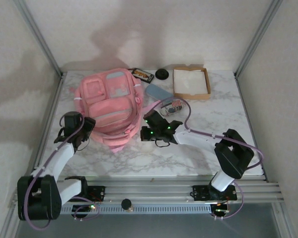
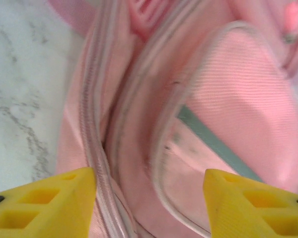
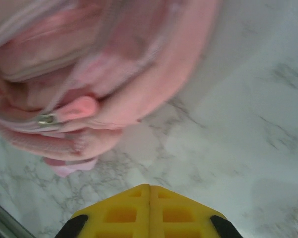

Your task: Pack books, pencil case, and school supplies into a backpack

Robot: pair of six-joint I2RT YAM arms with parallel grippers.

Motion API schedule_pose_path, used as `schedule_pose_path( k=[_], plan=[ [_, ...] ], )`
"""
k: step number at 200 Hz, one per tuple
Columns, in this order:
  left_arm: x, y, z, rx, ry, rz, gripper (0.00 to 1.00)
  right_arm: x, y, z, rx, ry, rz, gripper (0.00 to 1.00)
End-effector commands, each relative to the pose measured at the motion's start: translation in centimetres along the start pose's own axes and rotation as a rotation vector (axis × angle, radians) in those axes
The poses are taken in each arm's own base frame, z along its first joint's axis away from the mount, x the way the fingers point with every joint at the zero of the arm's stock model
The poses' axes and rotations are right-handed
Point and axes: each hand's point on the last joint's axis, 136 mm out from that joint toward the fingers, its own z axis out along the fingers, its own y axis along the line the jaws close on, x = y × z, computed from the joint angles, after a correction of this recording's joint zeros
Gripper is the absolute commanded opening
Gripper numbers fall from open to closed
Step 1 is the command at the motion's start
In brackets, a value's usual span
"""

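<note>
The pink backpack (image 1: 109,105) lies flat on the marble table, front pockets up. My left gripper (image 1: 91,128) is at its near-left edge. In the left wrist view this gripper (image 2: 149,174) is open, its yellow fingers (image 2: 49,198) straddling a zip seam of the backpack (image 2: 228,99), with nothing held. My right gripper (image 1: 145,130) is by the backpack's near-right corner. It is shut (image 3: 149,187) with nothing in it, over bare marble beside the pink fabric (image 3: 89,74). A dark brown book (image 1: 141,75) lies behind the backpack. A grey-blue pencil case (image 1: 158,92) lies to its right.
A shallow cardboard tray (image 1: 207,84) with white lining stands at the back right. A small black round object (image 1: 162,74) sits by the back wall. A small patterned pouch (image 1: 172,105) lies just behind the right forearm. Frame posts and walls close the sides.
</note>
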Motion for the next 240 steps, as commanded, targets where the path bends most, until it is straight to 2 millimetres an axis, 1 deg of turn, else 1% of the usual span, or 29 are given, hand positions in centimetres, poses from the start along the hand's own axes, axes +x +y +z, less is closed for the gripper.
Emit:
schedule_pose_path(
  k=[1, 11, 17, 28, 42, 62, 78, 93, 101, 121, 140, 157, 176, 189, 198, 213, 225, 240],
  plan=[
    [1.5, -0.7, -1.4, 0.072, 0.034, -0.049, 0.59, -1.6, 4.1, 0.0, -0.151, -0.042, -0.315, 0.19],
    [2.9, -0.9, -1.6, 0.099, 0.074, -0.081, 0.59, -1.9, 5.2, 0.1, -0.218, -0.037, -0.397, 0.35],
    [3.9, -1.1, -1.6, 0.110, 0.102, -0.104, 0.60, -2.2, 5.4, 0.3, -0.238, -0.029, -0.425, 0.41],
    [5.9, -1.7, -1.8, 0.138, 0.148, -0.133, 0.60, -3.3, 5.1, 1.1, -0.248, -0.008, -0.442, 0.46],
    [7.9, -2.3, -2.0, 0.158, 0.183, -0.154, 0.63, -3.3, 5.9, 1.6, -0.306, 0.039, -0.504, 0.56],
    [9.6, -1.9, -1.6, 0.159, 0.215, -0.223, 0.65, -3.2, 6.6, 2.1, -0.382, 0.055, -0.581, 0.65],
    [9.8, -1.3, -0.9, 0.144, 0.210, -0.260, 0.66, -3.5, 6.4, 3.1, -0.412, 0.099, -0.589, 0.66],
    [10.0, -1.4, -0.1, 0.130, 0.217, -0.262, 0.66, -3.6, 6.4, 3.7, -0.428, 0.108, -0.611, 0.66],
    [10.3, -1.1, 0.5, 0.100, 0.227, -0.267, 0.65, -3.5, 6.5, 3.8, -0.437, 0.117, -0.620, 0.66],
    [10.6, -1.1, 1.3, 0.071, 0.238, -0.249, 0.61, -3.0, 6.3, 3.5, -0.438, 0.135, -0.632, 0.66],
    [10.9, 0.7, 1.8, -0.001, 0.231, -0.223, 0.52, -3.0, 5.3, 3.6, -0.409, 0.127, -0.633, 0.66],
    [11.1, 2.2, 2.0, -0.040, 0.225, -0.216, 0.48, -2.9, 4.5, 4.5, -0.374, 0.150, -0.637, 0.66],
    [11.7, 3.1, 2.5, -0.055, 0.239, -0.221, 0.39, -3.5, 3.9, 5.7, -0.331, 0.158, -0.638, 0.66],
    [11.8, 3.5, 2.7, -0.072, 0.243, -0.206, 0.35, -3.4, 3.6, 6.3, -0.313, 0.182, -0.638, 0.66],
    [11.8, 3.9, 2.8, -0.088, 0.238, -0.198, 0.30, -3.3, 3.4, 6.5, -0.309, 0.188, -0.640, 0.67],
    [11.5, 4.0, 2.9, -0.086, 0.224, -0.182, 0.24, -2.5, 3.8, 6.8, -0.306, 0.206, -0.669, 0.68],
    [11.3, 3.5, 2.9, -0.074, 0.218, -0.172, 0.18, -1.6, 4.0, 7.1, -0.316, 0.237, -0.684, 0.69],
    [11.1, 2.9, 3.0, -0.061, 0.218, -0.149, 0.14, -0.6, 4.0, 7.2, -0.346, 0.269, -0.681, 0.70]
  ],
)
